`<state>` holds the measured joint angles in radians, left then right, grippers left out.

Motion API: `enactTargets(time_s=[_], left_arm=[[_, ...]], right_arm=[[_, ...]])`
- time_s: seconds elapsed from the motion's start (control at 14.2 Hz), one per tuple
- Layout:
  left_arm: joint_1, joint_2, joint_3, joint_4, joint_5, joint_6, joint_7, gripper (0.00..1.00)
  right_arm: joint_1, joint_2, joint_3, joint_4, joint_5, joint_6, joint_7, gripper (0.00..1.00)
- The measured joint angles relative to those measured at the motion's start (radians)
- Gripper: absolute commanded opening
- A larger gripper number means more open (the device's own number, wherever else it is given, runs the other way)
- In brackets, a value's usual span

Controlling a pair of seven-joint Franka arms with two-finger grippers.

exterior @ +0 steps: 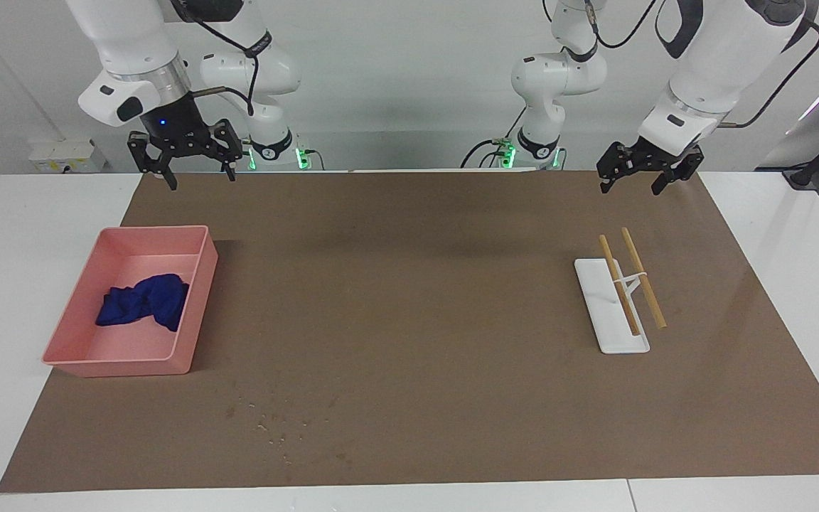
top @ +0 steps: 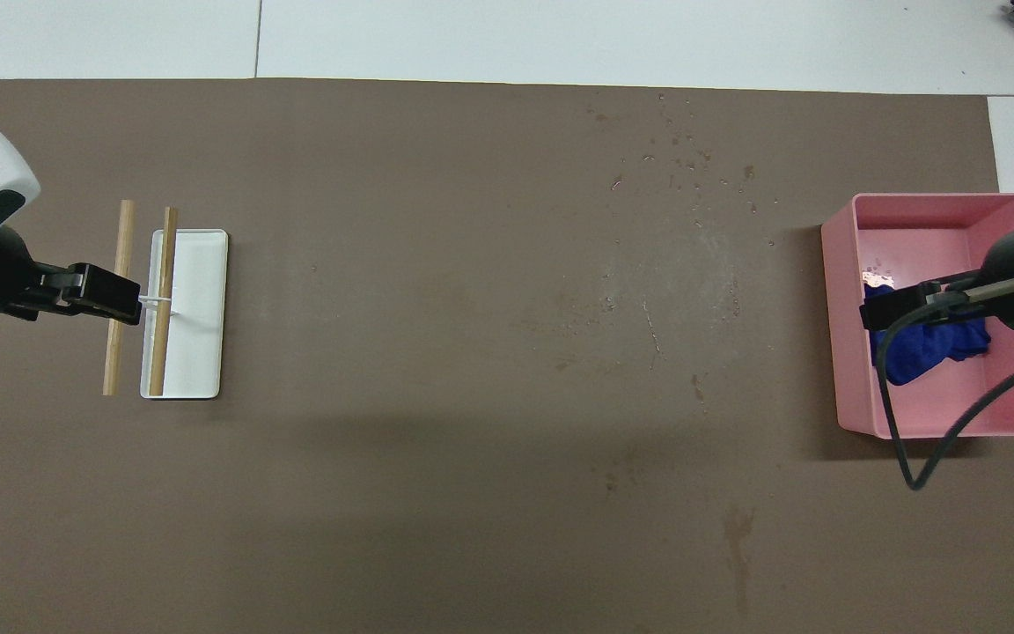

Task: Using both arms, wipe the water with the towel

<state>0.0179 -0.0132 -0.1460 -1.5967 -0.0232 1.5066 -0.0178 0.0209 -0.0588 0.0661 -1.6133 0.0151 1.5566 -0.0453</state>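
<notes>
1. Right black two-finger gripper (exterior: 195, 169) hung high with fingers spread, empty, above the pink plastic tray (exterior: 200, 284).
2. Left black gripper (exterior: 639, 174) waited, spread, over the white tray with wooden sticks (exterior: 598, 299).
3. Crumpled navy-blue cloth towel (exterior: 146, 302) lay inside the pink tray.
4. Tiny clear water droplets (exterior: 274, 427) dotted the brown mat (exterior: 409, 299), farther from the robots than the tray.

Overhead: right tool (top: 890, 310) covers part of towel (top: 929, 348); arms cut off.
</notes>
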Motion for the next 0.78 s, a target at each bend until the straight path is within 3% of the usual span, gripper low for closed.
enactTargets(time_s=[0.21, 0.78], left_arm=[[0.0, 0.0, 0.0, 0.0, 0.0, 0.0, 0.0, 1.0], [0.0, 0.0, 0.0, 0.0, 0.0, 0.0, 0.0, 1.0]], right_arm=[[0.002, 0.033, 0.001, 0.028, 0.0, -0.038, 0.026, 1.0], [0.001, 0.027, -0.002, 0.032, 0.0, -0.071, 0.036, 1.0]])
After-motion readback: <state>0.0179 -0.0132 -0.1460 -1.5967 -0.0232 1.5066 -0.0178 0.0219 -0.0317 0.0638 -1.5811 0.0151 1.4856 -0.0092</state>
